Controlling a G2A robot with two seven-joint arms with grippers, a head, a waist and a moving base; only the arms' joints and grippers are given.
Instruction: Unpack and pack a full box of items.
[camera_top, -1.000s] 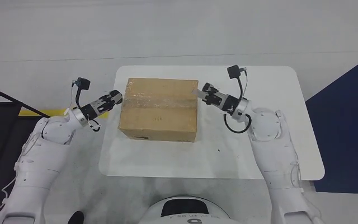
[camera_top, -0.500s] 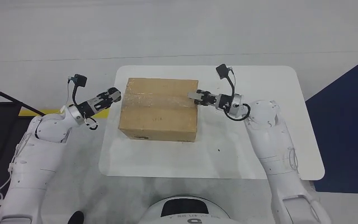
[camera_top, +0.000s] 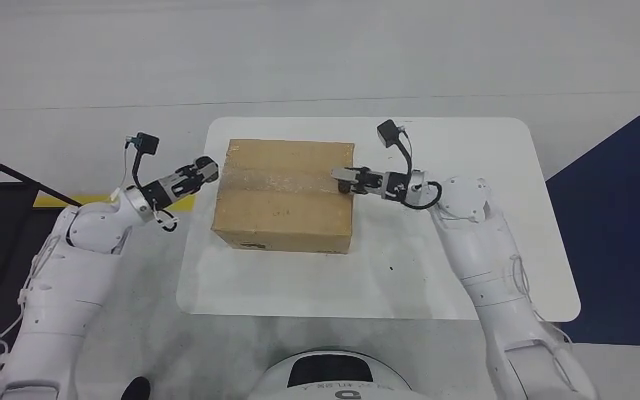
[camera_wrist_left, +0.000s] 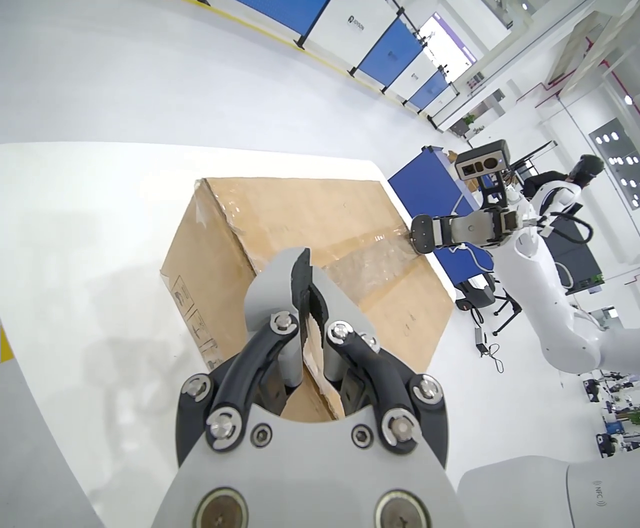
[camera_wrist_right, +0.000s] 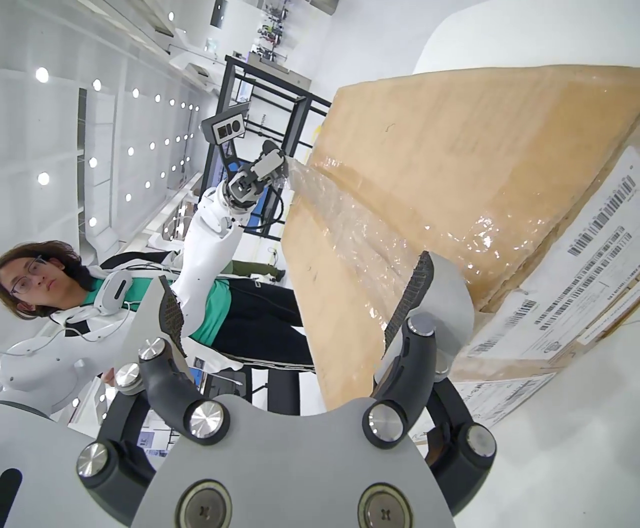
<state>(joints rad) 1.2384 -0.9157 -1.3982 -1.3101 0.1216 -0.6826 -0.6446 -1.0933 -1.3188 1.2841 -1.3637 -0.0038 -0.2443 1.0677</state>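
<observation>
**Left gripper pinched, right gripper spread, box between them**

Left gripper: fingers closed tip to tip, the loose end of the clear tape between them. It sits just beside the box's left end, near the top edge and in line with the taped seam.

Right gripper: fingers held wide apart, holding nothing. It is at the box's right end. One finger is over the top edge where the tape finishes, the other hangs off to the side in open air. Whether the near finger touches the cardboard, I cannot tell.

Box: brown cardboard, flaps shut, standing flat. Its long axis runs left to right across the table, with one end toward each gripper. Clear tape runs along that axis down the middle of the top. Printed labels are stuck on the right end face.

Surface: white table with rounded corners. The box stands on its far left part, its left end close to the table's left edge.

Room: pale floor, blue partition panels farther off, a yellow floor line to the left.
</observation>
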